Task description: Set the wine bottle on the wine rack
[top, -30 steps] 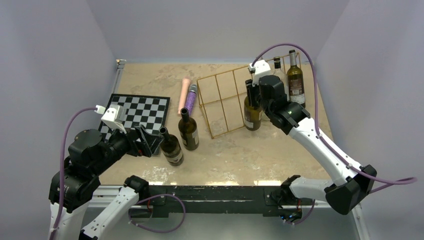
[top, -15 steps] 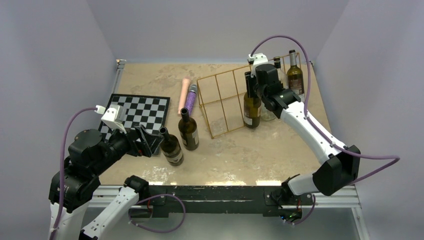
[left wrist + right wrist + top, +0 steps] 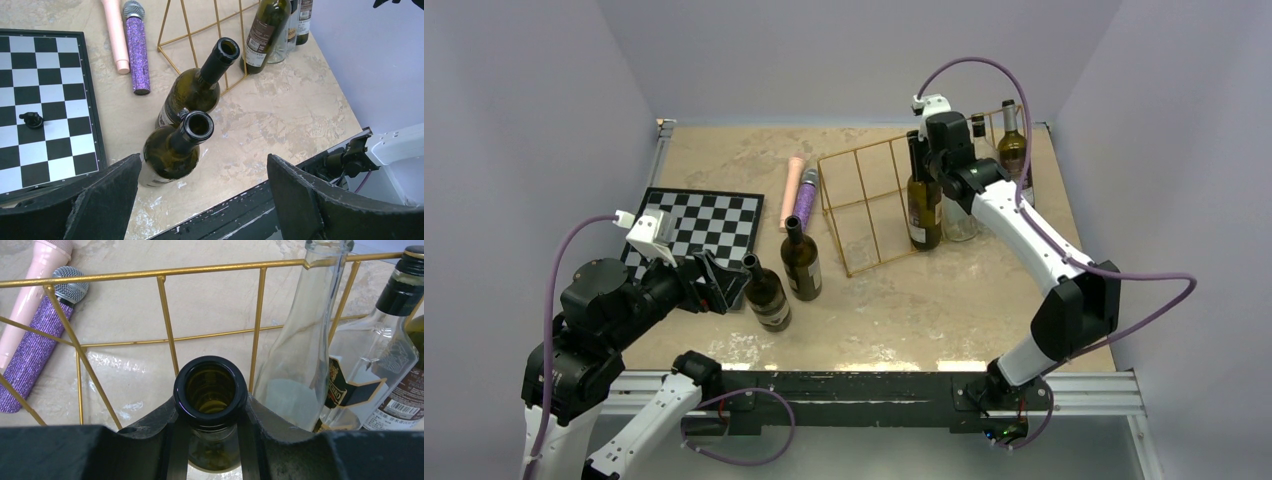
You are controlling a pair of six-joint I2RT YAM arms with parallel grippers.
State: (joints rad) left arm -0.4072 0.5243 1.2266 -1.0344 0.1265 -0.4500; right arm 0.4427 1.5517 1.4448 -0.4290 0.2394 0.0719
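Neck pinch: your right gripper is pressed onto the bottle just under its lip, likely so the body stays free to tip into a bay. Bottle stands upright at about the middle of the rack, close against the wire. I can't tell if its base is off the table. Clear bottle crowds it at 3 o'clock, so mind the swing. Your left gripper is spread wide and holds nothing. It sits at 8 o'clock over two spare bottles by the chessboard, out of the way. Not racked yet.
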